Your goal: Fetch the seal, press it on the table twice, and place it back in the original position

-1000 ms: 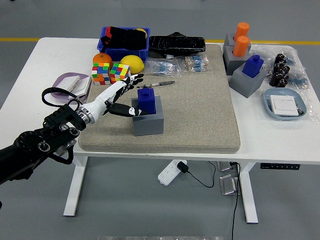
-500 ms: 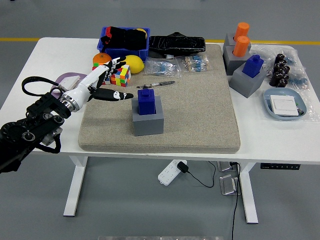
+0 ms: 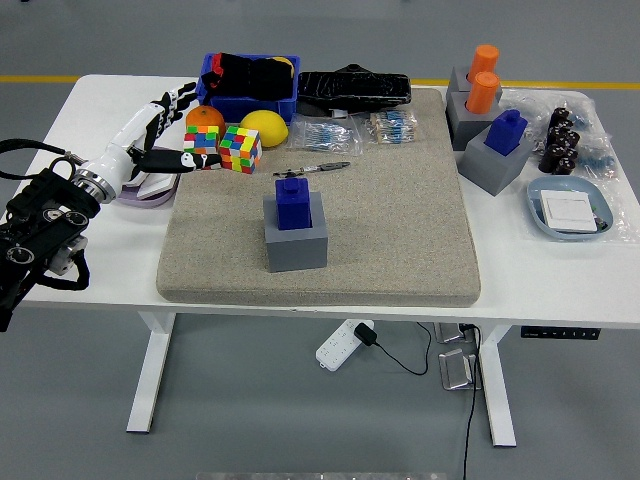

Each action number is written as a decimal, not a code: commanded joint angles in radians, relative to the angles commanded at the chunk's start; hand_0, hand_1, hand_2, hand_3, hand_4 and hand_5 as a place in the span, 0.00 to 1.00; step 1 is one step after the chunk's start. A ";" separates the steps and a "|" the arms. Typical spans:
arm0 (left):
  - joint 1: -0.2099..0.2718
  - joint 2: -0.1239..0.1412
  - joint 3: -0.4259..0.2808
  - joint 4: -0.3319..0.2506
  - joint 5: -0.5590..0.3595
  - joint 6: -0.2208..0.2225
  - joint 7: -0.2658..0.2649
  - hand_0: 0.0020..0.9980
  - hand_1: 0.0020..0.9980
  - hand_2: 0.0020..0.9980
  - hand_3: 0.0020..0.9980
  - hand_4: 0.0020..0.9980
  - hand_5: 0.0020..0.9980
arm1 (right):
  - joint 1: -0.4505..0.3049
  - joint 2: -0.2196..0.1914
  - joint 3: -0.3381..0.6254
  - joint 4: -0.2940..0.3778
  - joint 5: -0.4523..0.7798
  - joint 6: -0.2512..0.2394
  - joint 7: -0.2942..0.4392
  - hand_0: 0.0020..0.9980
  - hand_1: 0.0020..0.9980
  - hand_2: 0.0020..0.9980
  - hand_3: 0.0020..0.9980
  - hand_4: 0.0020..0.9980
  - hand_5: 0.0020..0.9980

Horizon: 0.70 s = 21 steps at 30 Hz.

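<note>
Moved: left hand point(image 3: 150, 135) has drawn back from beside the blue seal point(image 3: 292, 203) to the bench's left edge, while the seal keeps its place.
Left hand now: fingers spread and loose, holding nothing, hovering over the lilac dish point(image 3: 135, 185) near the far-left part of the bench.
Seal: upright in its grey block point(image 3: 296, 243), toward the near-left of the beige mat point(image 3: 400, 230), well apart from the hand.
Meaning for the task: judging by the empty retreating hand and the seated seal, the return step looks done, or else the fetch is abandoned; which one cannot be told.
Far-left corner: Rubik's cubes point(image 3: 227, 148), an orange point(image 3: 204, 118) and a lemon point(image 3: 264, 127) sit just beyond the hand.
Far-right corner: other seals point(image 3: 508, 130) stand untouched.
Right hand: out of view.
</note>
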 joint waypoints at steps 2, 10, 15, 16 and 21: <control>0.001 0.005 -0.007 0.010 -0.010 -0.004 0.001 0.99 1.00 0.99 0.99 1.00 0.18 | 0.000 -0.001 0.003 0.000 -0.001 -0.001 0.000 0.77 0.68 0.67 0.62 0.78 0.50; 0.006 0.016 -0.023 0.035 -0.048 -0.012 0.003 0.98 1.00 0.98 0.98 0.94 0.25 | 0.000 0.001 0.006 -0.001 -0.003 -0.002 -0.002 0.77 0.68 0.67 0.62 0.78 0.50; 0.009 0.020 -0.022 0.048 -0.054 -0.010 0.002 0.98 1.00 0.98 0.98 0.92 0.26 | 0.002 -0.001 0.007 0.000 -0.004 -0.004 -0.003 0.77 0.68 0.67 0.62 0.78 0.50; 0.009 0.021 -0.021 0.052 -0.056 -0.010 0.001 0.98 1.00 0.98 0.98 0.92 0.26 | 0.002 -0.002 0.006 0.000 -0.004 -0.004 -0.003 0.77 0.68 0.67 0.62 0.78 0.50; 0.001 0.024 -0.018 0.064 -0.075 -0.013 0.001 0.98 0.99 0.98 0.98 0.92 0.26 | 0.003 -0.002 0.005 -0.001 -0.004 -0.004 -0.004 0.77 0.68 0.67 0.62 0.78 0.50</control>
